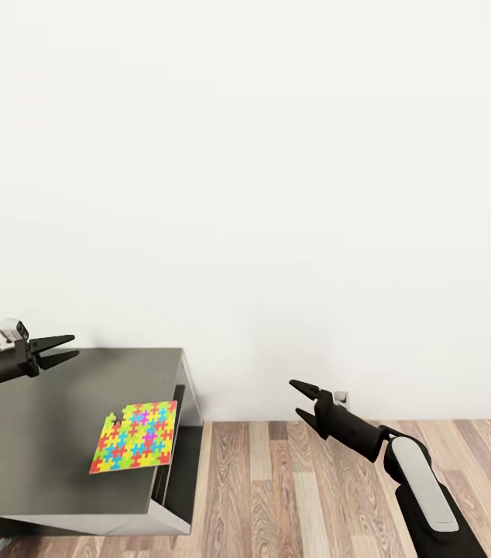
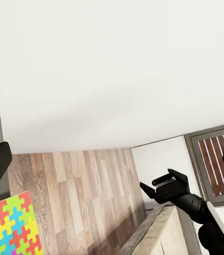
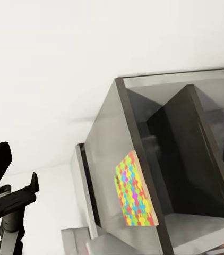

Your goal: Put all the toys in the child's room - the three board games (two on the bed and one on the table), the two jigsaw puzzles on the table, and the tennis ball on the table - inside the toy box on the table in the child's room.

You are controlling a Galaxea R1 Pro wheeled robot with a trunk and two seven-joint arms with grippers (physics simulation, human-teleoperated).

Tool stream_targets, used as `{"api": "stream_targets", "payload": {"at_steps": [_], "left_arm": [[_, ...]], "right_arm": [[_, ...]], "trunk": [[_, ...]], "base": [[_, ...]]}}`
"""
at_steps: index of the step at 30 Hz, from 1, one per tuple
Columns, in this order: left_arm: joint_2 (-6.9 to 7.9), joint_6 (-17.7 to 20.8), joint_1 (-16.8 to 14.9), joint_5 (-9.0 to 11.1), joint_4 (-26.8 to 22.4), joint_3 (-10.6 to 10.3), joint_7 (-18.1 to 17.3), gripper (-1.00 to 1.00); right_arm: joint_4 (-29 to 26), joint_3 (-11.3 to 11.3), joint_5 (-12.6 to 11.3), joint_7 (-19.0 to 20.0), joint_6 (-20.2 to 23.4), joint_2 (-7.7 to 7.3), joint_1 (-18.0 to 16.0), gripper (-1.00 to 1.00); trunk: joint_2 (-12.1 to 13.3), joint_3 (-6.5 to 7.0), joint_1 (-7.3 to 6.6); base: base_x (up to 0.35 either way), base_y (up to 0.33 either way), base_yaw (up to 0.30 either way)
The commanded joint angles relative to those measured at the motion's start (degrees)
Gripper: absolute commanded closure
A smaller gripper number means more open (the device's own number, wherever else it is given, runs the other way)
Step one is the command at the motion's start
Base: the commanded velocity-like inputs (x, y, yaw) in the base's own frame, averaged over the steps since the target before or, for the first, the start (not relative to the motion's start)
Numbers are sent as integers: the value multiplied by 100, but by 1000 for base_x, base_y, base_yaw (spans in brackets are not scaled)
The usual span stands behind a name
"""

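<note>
One jigsaw puzzle (image 1: 135, 436), a thin square of multicoloured interlocking pieces, lies flat near the right front corner of a grey desk top (image 1: 36, 434). It also shows as the puzzle (image 2: 8, 228) and the puzzle (image 3: 136, 196). My left gripper (image 1: 63, 350) hovers open and empty over the desk's far part, up and to the left of the puzzle. My right gripper (image 1: 300, 399) is open and empty above the floor, to the right of the desk. The toy box, board games and tennis ball are out of view.
The desk (image 3: 104, 159) has an open frame with a lower shelf beneath its top. A plain white wall stands right behind it. Wood-plank floor (image 1: 292, 480) stretches to the right of the desk. A dark-framed window (image 2: 213, 164) shows in the left wrist view.
</note>
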Motion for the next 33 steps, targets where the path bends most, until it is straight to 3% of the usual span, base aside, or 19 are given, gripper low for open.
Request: {"api": "stream_targets", "payload": {"at_steps": [1, 33], "left_arm": [[1, 61, -3, -7, 0, -1, -26, -100], [-8, 61, -3, -6, 0, -13, -26, -100]], "right_arm": [[0, -8, 44, 42, 28, 0, -4, -100], [2, 51, 53, 42, -202, -8, -4, -100]], "trunk": [[-5, 4, 1], [-5, 308, 1]], "base": [[0, 0, 0], [0, 0, 0]]}}
